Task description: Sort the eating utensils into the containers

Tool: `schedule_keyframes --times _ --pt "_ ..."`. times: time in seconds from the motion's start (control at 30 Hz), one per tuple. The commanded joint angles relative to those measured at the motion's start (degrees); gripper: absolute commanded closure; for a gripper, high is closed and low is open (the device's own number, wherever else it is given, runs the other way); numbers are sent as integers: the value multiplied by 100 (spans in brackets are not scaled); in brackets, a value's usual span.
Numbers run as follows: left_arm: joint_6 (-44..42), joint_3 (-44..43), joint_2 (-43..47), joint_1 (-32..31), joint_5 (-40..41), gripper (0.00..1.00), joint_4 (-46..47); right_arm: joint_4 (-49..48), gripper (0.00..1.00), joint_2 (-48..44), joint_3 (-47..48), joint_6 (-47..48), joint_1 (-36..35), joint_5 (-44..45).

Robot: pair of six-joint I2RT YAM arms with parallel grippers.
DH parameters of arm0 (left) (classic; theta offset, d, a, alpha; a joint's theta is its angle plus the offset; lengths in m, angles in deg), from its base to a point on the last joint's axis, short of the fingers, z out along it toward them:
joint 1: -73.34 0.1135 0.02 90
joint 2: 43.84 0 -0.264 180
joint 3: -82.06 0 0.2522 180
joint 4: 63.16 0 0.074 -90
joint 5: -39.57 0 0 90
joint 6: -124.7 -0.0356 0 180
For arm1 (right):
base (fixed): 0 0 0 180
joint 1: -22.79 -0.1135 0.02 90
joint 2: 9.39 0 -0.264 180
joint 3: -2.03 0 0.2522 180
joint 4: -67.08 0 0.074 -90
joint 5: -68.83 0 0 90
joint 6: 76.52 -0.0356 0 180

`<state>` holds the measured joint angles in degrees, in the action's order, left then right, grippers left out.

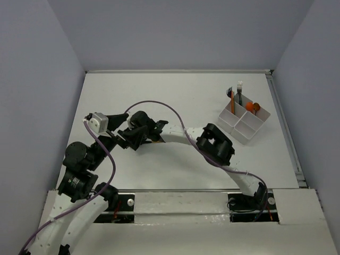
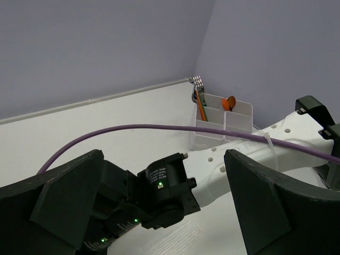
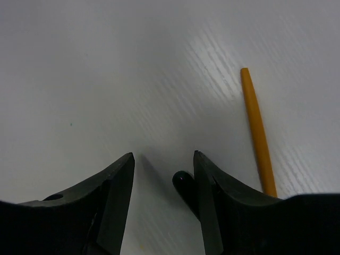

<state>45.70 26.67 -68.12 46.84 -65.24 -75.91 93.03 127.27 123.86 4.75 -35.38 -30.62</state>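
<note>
The white four-compartment box (image 1: 249, 127) stands at the right. Its far compartments hold a dark spoon (image 1: 239, 87), a dark-handled silver fork (image 1: 230, 93), an orange stick (image 1: 232, 102) and an orange spoon (image 1: 249, 106) beside a coppery spoon (image 1: 256, 108). My right gripper (image 1: 130, 139) reaches to the table's left and is open low over the surface (image 3: 163, 155). A dark rounded utensil end (image 3: 183, 183) lies between its jaws against the right finger (image 3: 212, 186). An orange stick (image 3: 257, 133) lies flat just right of it. My left gripper (image 1: 121, 129) is wide open and empty (image 2: 163, 156), close beside the right wrist.
The right arm's white link (image 1: 175, 134) and a purple cable (image 1: 159, 103) stretch across the middle of the table. In the left wrist view the box (image 2: 236, 122) stands beyond the right arm (image 2: 255, 154). Grey walls enclose the table on three sides.
</note>
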Motion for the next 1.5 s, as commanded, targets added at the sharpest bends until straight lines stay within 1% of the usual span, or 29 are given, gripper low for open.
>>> schedule_keyframes --times 0.0,0.03,0.13,0.27,0.37,0.5,0.7,0.9,1.07,1.17,1.27,1.47 --pt "25 49 -7 31 -84 1 320 126 46 -192 -180 21 -264 -92" --pt "25 49 -7 31 -84 1 312 91 47 -288 -312 12 -265 -92" --pt "33 49 -7 31 -92 1 311 -58 47 -762 -1223 -67 -318 -31" --pt "33 49 10 84 -110 1 320 -251 47 -1491 -2120 -242 -318 390" --pt "42 58 2 84 -101 1 329 -217 46 -1782 -2543 -339 -318 671" --pt "51 58 -25 84 -127 1 329 -480 46 -1985 -2931 -436 -318 866" --pt "51 67 -60 84 -119 1 329 -428 46 -1968 -2748 -480 -318 919" --pt "51 58 -60 84 -128 1 320 -112 47 -2327 -2379 -498 -318 919" --pt "60 58 -34 84 -136 1 329 389 48 -2390 -2221 -594 -265 1682" --pt "68 67 -7 84 -145 1 338 741 49 -2267 -2089 -682 -265 2218" --pt "68 67 -7 84 -163 1 338 1057 50 -2074 -1904 -726 -265 2535" --pt "68 67 1 84 -163 1 338 1681 54 -1503 -1263 -709 -212 2685"
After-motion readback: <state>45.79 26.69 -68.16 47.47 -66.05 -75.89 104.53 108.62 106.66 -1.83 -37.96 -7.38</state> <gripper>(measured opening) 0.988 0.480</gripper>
